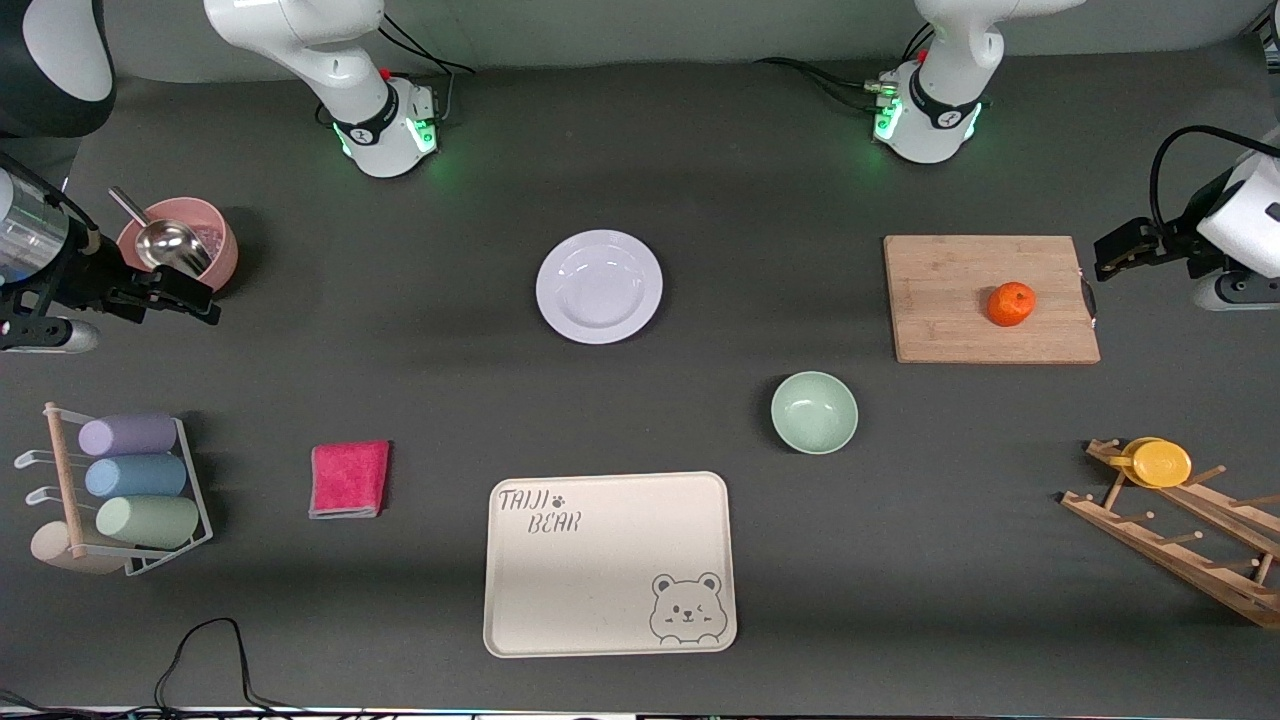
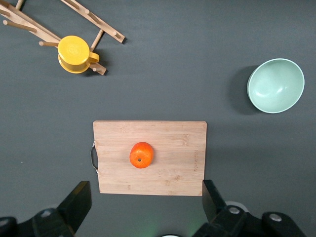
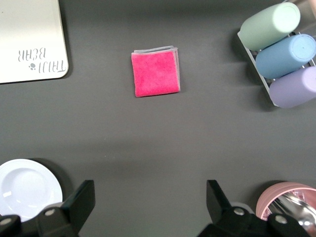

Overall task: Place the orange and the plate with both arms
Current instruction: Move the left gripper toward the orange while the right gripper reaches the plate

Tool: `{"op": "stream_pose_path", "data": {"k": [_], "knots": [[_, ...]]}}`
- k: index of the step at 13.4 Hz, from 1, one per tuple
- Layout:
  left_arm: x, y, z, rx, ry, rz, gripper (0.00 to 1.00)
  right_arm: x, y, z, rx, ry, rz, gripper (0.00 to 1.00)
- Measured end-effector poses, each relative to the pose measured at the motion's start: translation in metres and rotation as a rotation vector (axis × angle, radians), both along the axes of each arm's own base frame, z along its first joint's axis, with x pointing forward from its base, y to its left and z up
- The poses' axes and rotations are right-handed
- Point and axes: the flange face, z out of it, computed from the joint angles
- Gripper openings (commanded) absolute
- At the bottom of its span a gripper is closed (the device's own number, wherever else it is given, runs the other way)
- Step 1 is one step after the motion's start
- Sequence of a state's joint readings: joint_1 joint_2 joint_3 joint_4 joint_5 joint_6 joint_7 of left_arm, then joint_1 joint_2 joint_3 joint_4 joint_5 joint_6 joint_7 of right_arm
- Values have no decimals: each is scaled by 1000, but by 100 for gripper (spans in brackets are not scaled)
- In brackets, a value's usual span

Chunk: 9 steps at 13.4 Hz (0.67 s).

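Observation:
The orange [image 1: 1011, 304] sits on a wooden cutting board [image 1: 940, 310] toward the left arm's end of the table; the left wrist view also shows the orange [image 2: 141, 154]. The white plate [image 1: 645, 285] lies empty on the table between the two arm bases and shows at the edge of the right wrist view [image 3: 27, 187]. My left gripper [image 1: 1112, 255] hangs open and empty in the air beside the board's handle end, and in its wrist view [image 2: 145, 186] the orange lies ahead of it. My right gripper [image 1: 195, 300] hangs open and empty beside a pink bowl, its wrist view [image 3: 150, 186] showing a pink cloth on the table.
A pale green bowl [image 1: 814, 412] and a cream bear tray [image 1: 600, 570] lie nearer the camera. A pink cloth [image 1: 349, 479] and a wire rack of cups [image 1: 130, 490] lie toward the right arm's end. The pink bowl [image 1: 225, 255] holds a metal scoop. A wooden rack [image 1: 1190, 540] carries a yellow cup [image 1: 1160, 463].

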<state>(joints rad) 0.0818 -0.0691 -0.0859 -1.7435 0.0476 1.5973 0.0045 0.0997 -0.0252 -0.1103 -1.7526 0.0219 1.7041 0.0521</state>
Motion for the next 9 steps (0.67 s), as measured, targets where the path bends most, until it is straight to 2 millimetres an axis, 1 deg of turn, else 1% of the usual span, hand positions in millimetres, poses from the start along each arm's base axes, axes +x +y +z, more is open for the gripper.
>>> {"op": "stream_pose_path", "data": {"k": [3,5,6,7,9], "knots": [[-1,-1,-1,0,13,-4,100,11,11,3,-1,5,17,100],[-1,-1,-3,-1,17,-4,100,17,13,15,13,-10,16,100],[-1,-1,-3,-2,18,-4,100,21,15,17,15,-12,18,100],[-1,-1,-3,-2,19,-4,100,23,17,15,15,0,16,100],[-1,0,-4,-2,25,-2,100,22,14,2,47,69,-2,100]]}}
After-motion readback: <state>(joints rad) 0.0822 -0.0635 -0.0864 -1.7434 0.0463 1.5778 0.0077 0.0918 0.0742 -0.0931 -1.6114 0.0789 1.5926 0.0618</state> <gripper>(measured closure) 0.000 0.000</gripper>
